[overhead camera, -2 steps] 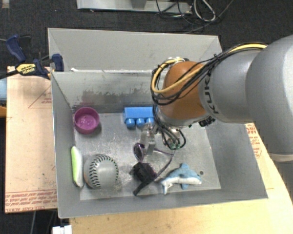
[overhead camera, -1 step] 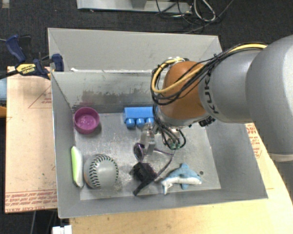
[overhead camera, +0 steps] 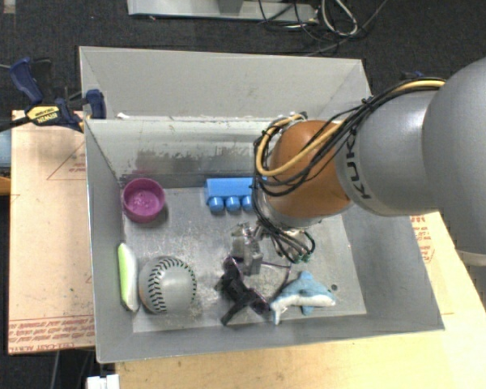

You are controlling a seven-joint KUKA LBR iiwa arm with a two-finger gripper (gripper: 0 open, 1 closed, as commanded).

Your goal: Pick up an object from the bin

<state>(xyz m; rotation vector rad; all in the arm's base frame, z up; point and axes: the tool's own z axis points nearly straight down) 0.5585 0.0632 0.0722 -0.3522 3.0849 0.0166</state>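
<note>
Camera view looks down on a black toy (overhead camera: 236,292) with a bit of purple on it. It lies on the floor of the grey bin (overhead camera: 202,237), near the front wall and about in the middle.

The claw (overhead camera: 246,254) is right behind the black toy. It is a small shiny metal part at the end of the robot. It is very close to the toy, but I cannot tell if the two touch. I also cannot tell if the claw is open or closed.

Just to the right of the black toy lies a light blue fish toy (overhead camera: 305,296) with a white belly. To the left of the black toy sits a pale ball (overhead camera: 168,284) with dark stitches. Left of the ball, a long pale green thing (overhead camera: 127,275) lies along the left wall.

Farther back on the left stands a round purple cup (overhead camera: 142,198), open side up. A blue block (overhead camera: 229,193) with round knobs lies by the back wall, near the middle.

Over the claw is a big round orange cover (overhead camera: 304,173). Yellow and black cables (overhead camera: 267,148) loop around it. The thick grey arm (overhead camera: 421,152) comes in from the right.
</note>
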